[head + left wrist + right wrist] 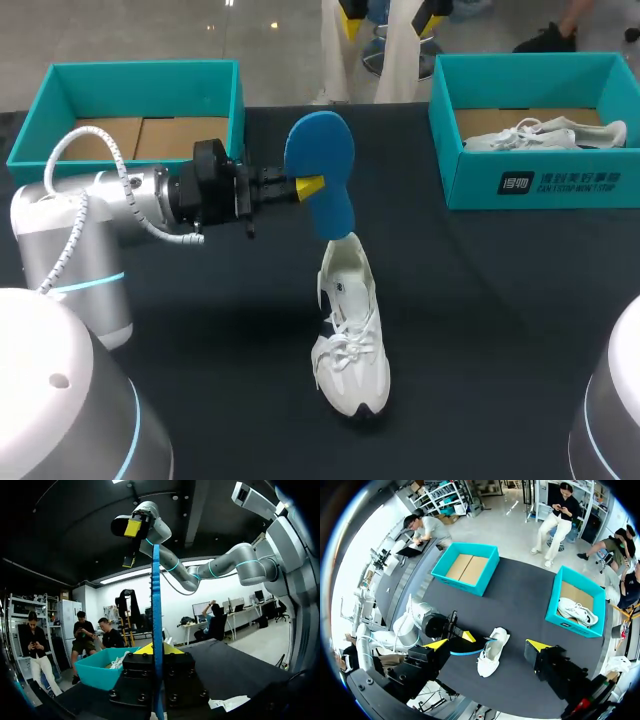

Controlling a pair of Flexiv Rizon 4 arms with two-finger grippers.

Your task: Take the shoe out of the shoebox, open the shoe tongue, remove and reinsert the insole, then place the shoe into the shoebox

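In left teal cardboard shoebox (40,110) only cardboard is seen. One blue foam insole (320,150) is pinched by left claw (308,187), its lower end at the heel of white laced shoe (348,340) on dark surface (480,300); contact unclear. Second shoe (545,135) is half hidden in right shoebox (540,185). Right claw (488,644) is spread wide.

Robotics lab, bench-test setup. Marks of it: white, cabled left arm (90,215) with a lit blue ring, entering from the left edge of the head view; bulky base of right arm (615,400) at lower right. Black-covered table (500,320) as work surface. Teal, lidless left shoebox (140,68) at upper left, matching right shoebox (540,185) at upper right. Single white shoe (350,340) at centre.
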